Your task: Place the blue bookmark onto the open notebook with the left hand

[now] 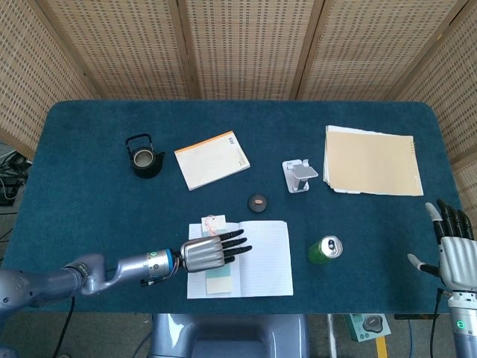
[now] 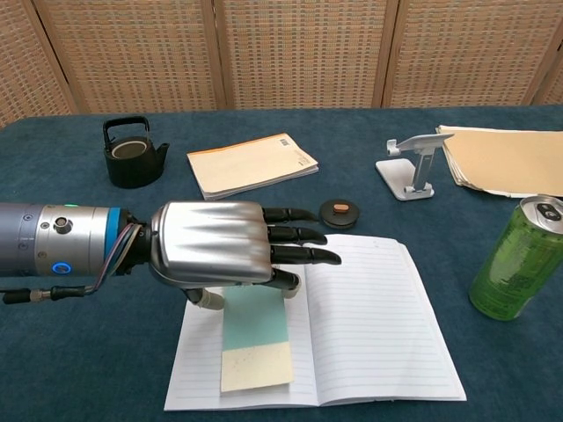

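Observation:
The open notebook (image 1: 262, 257) lies at the table's near middle, with lined pages (image 2: 378, 325). My left hand (image 1: 212, 253) hovers palm down over its left page, fingers stretched toward the right. Under that hand (image 2: 215, 253) the blue bookmark (image 2: 255, 338), blue above and cream at its lower end, lies along the left page, and its middle is still pinched between thumb and fingers. In the head view the bookmark (image 1: 218, 282) sticks out below the hand. My right hand (image 1: 455, 253) hangs open beyond the table's right edge, holding nothing.
A black teapot (image 1: 143, 155) stands at the left, a closed orange-edged notebook (image 1: 212, 159) behind the open one. A small round lid (image 1: 257, 201), a phone stand (image 1: 300, 176), a green can (image 1: 325, 250) and a stack of tan papers (image 1: 371, 160) lie to the right.

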`<action>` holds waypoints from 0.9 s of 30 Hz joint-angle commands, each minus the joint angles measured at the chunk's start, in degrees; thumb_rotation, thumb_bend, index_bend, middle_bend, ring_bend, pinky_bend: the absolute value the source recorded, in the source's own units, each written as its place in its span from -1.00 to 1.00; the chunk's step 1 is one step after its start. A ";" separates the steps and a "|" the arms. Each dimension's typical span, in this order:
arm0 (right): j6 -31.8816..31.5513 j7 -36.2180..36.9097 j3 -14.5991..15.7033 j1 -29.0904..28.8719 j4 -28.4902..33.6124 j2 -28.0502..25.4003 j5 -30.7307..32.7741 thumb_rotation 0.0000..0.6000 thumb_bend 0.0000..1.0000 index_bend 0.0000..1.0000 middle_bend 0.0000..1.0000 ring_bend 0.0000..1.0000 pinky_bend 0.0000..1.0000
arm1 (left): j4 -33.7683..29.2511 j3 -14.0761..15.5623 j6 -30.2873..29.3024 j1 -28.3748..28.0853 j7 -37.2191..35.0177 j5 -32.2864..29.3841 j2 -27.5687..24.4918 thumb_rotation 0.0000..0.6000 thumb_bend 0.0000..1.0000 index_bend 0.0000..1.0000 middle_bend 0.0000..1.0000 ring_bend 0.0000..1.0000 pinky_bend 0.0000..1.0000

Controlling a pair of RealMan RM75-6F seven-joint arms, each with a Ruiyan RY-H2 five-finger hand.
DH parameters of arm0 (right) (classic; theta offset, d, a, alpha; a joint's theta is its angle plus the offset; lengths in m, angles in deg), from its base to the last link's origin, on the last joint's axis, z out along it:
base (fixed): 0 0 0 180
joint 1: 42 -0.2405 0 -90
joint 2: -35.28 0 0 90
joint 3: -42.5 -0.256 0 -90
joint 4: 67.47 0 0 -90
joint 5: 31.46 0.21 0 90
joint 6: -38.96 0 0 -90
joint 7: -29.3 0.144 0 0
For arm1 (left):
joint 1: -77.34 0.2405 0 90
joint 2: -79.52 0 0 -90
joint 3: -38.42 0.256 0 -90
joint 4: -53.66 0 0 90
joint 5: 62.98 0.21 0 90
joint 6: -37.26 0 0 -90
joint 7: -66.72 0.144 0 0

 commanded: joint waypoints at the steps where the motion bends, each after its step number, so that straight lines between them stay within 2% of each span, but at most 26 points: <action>1: 0.05 -0.03 0.01 -0.01 -0.03 0.02 0.02 1.00 -0.86 -1.00 -1.00 -1.00 -1.00 | 1.04 0.76 -1.08 -0.34 -1.10 0.87 0.75 1.00 -0.54 -0.02 -1.00 -1.00 -1.00; 15: 0.31 -0.26 0.01 -0.06 -0.14 0.16 0.22 1.00 -0.86 -1.00 -1.00 -1.00 -1.00 | 2.95 1.58 -2.05 -0.44 -2.15 0.91 2.01 1.00 -0.54 -0.06 -1.00 -1.00 -1.00; 24: 0.21 -0.33 -0.01 -0.06 -0.11 0.19 0.14 1.00 -0.86 -1.00 -1.00 -1.00 -1.00 | 2.95 1.71 -2.06 -0.46 -2.11 0.50 2.02 1.00 -0.54 -0.32 -1.00 -1.00 -1.00; 27: 0.19 -0.36 0.00 -0.05 -0.10 0.19 0.11 1.00 -0.86 -1.00 -1.00 -1.00 -1.00 | 2.70 1.61 -1.82 -0.31 -2.04 -0.12 1.68 1.00 -0.54 -0.54 -1.00 -1.00 -1.00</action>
